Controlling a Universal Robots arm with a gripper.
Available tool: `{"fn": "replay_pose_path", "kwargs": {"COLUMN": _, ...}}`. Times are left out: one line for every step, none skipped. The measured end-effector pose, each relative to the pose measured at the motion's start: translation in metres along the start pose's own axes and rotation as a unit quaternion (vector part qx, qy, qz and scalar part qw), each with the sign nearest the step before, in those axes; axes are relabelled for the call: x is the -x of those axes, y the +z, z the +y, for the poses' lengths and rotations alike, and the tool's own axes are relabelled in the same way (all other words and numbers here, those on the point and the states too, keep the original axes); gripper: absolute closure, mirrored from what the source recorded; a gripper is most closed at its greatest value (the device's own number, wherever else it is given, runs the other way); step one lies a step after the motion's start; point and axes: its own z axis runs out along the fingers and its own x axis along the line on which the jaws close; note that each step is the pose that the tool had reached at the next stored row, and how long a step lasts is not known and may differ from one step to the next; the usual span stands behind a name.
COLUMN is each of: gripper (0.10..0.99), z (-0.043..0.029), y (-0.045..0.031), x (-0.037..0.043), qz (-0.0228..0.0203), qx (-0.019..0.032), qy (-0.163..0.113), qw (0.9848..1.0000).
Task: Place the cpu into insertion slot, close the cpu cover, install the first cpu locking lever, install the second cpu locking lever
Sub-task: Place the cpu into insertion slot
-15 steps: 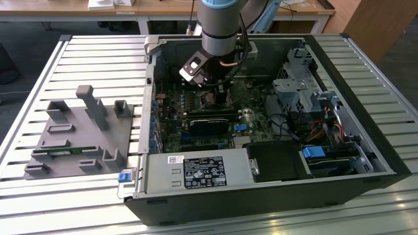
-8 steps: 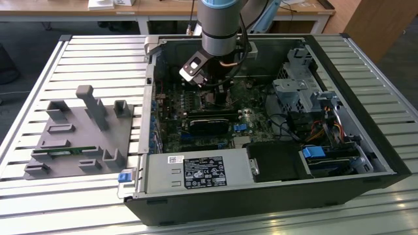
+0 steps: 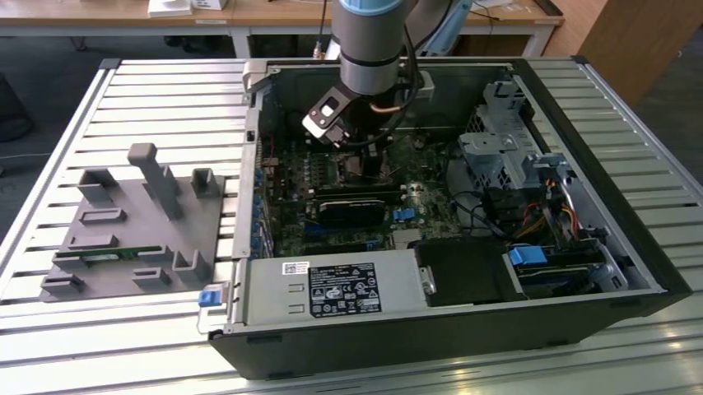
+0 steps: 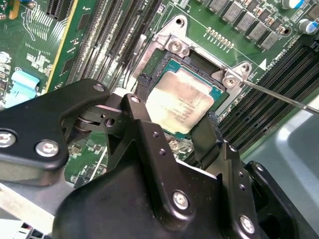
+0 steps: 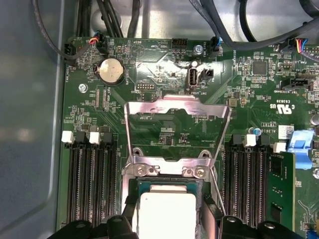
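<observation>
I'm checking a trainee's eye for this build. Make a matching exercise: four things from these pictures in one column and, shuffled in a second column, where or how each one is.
Things
1. cpu
2. cpu cover
3. coin cell battery
4. grey fixture block

Place or state
A. open, folded back on its hinge
B. outside the computer case, on the slatted table
C. lying in the insertion slot
D. round and silvery, in a holder on the green board

Pairs: 1-C, 2-A, 3-D, 4-B
</observation>
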Motion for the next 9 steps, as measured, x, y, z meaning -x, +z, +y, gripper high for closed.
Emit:
{"fn": "replay_pose_path", "kwargs": {"gripper": 0.471, "z": 0.0005, "y": 0.0000, "x": 0.0005, "qz": 0.0000, "qx": -0.0001, "qy": 0.000, "qw": 1.0000}}
{"fn": "replay_pose_path", "kwargs": {"gripper": 0.471, "z": 0.0011, "y": 0.0001, "x": 0.0009, "qz": 0.0002, "qx": -0.0001, "qy": 0.000, "qw": 1.0000}}
{"fn": "replay_pose_path", "kwargs": {"gripper": 0.471, "z": 0.0015, "y": 0.0002, "x": 0.0010, "qz": 0.0002, "qx": -0.0001, "qy": 0.000, "qw": 1.0000}}
{"fn": "replay_pose_path", "kwargs": {"gripper": 0.471, "z": 0.0015, "y": 0.0002, "x": 0.0010, "qz": 0.0002, "qx": -0.0002, "qy": 0.000, "qw": 1.0000}}
{"fn": "replay_pose_path", "kwargs": {"gripper": 0.471, "z": 0.0016, "y": 0.0002, "x": 0.0010, "qz": 0.0002, "qx": -0.0002, "qy": 0.000, "qw": 1.0000}}
{"fn": "replay_pose_path", "kwargs": {"gripper": 0.471, "z": 0.0016, "y": 0.0002, "x": 0.0010, "qz": 0.0002, "qx": -0.0002, "qy": 0.000, "qw": 1.0000}}
{"fn": "replay_pose_path", "kwargs": {"gripper": 0.471, "z": 0.0017, "y": 0.0002, "x": 0.0010, "qz": 0.0002, "qx": -0.0002, "qy": 0.000, "qw": 1.0000}}
{"fn": "replay_pose_path", "kwargs": {"gripper": 0.471, "z": 0.0017, "y": -0.0001, "x": 0.0011, "qz": 0.0001, "qx": -0.0002, "qy": 0.000, "qw": 1.0000}}
{"fn": "replay_pose_path", "kwargs": {"gripper": 0.471, "z": 0.0017, "y": -0.0008, "x": 0.0011, "qz": 0.0001, "qx": -0.0002, "qy": 0.000, "qw": 1.0000}}
